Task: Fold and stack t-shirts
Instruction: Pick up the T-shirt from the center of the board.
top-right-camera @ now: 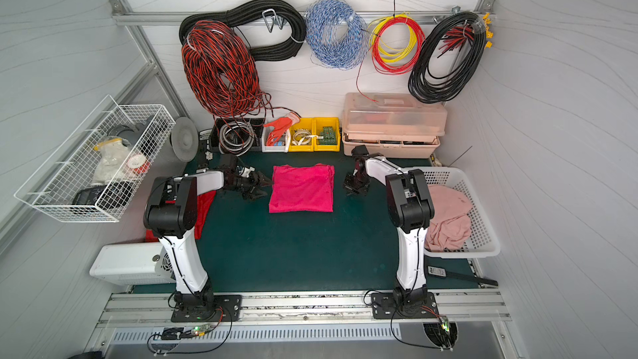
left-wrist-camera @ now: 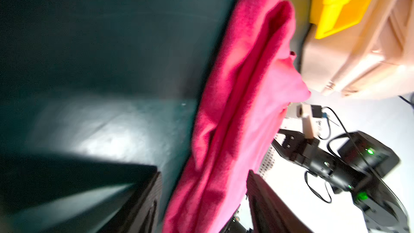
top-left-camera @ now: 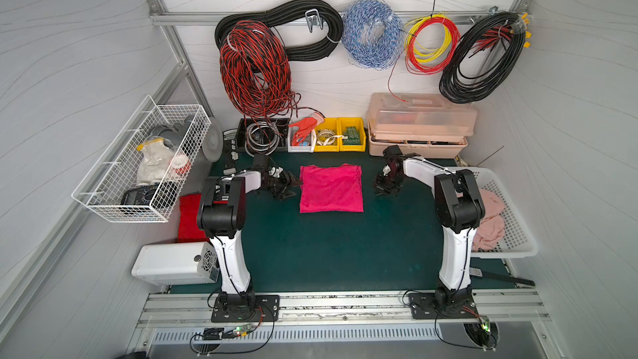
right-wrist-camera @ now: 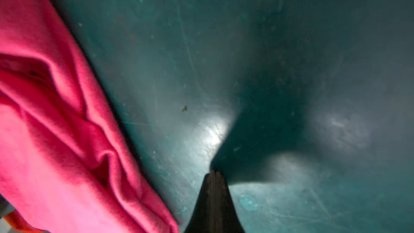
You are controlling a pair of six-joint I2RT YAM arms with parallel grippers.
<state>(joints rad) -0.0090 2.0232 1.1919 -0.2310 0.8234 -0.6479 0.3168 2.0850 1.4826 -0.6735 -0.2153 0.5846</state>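
A bright magenta t-shirt (top-left-camera: 331,189) (top-right-camera: 302,188) lies folded into a rough square on the green mat (top-left-camera: 328,253). A deeper red t-shirt (top-left-camera: 189,217) (top-right-camera: 205,202) lies flat at the mat's left edge, partly hidden under the left arm. My left gripper (top-left-camera: 293,186) (top-right-camera: 264,184) is at the magenta shirt's left edge. In the left wrist view this gripper (left-wrist-camera: 203,198) is open, with the shirt's layered edge (left-wrist-camera: 242,86) between its spread fingers. My right gripper (top-left-camera: 386,186) (right-wrist-camera: 214,175) is shut and empty, low over bare mat just right of the shirt (right-wrist-camera: 56,131).
A white plastic basket (top-left-camera: 518,253) with pale pink cloth (top-left-camera: 490,222) stands at the right. A wire basket (top-left-camera: 138,160) hangs on the left, with a white box (top-left-camera: 172,264) below it. Yellow bins (top-left-camera: 340,134), an orange-red glove (top-left-camera: 305,126) and a beige toolbox (top-left-camera: 419,126) line the back.
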